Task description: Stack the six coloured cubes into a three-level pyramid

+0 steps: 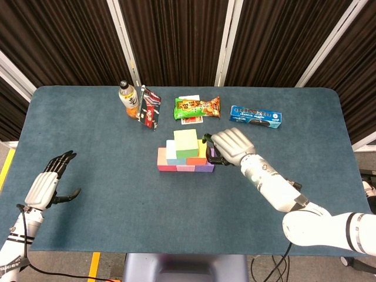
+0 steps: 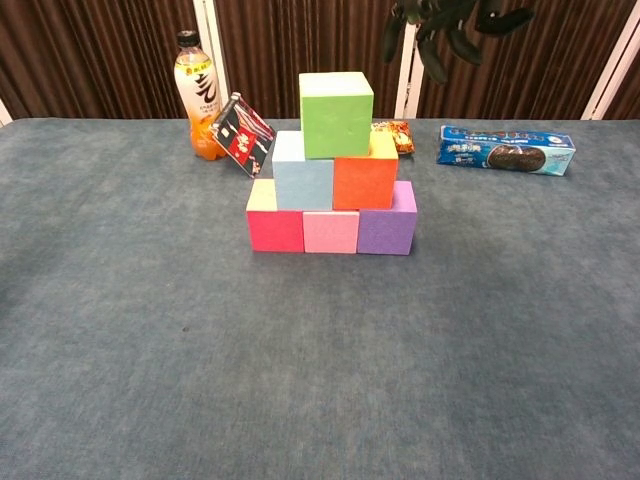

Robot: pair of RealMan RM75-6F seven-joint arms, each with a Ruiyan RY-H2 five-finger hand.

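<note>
- Cubes form a finished three-level pyramid near the middle of the blue table [image 1: 88,194]: red cube [image 2: 275,220], pink cube [image 2: 331,231] and purple cube [image 2: 387,225] side by side at the base, light blue cube [image 2: 302,178] and orange cube [image 2: 365,175] above them, green cube [image 2: 336,113] on top.
- Right hand [image 1: 230,145] hovers just right of the stack, above the table, fingers apart and holding nothing; in the chest view its fingertips [image 2: 436,62] hang down, clear of the green cube.
- Left hand [image 1: 50,183] sits far off at the table's left edge, fingers spread, empty.
- Behind the pyramid stand an orange drink bottle [image 2: 195,95], a red packet [image 2: 243,133], a snack bag [image 1: 197,107] and a blue biscuit pack [image 2: 505,149].
</note>
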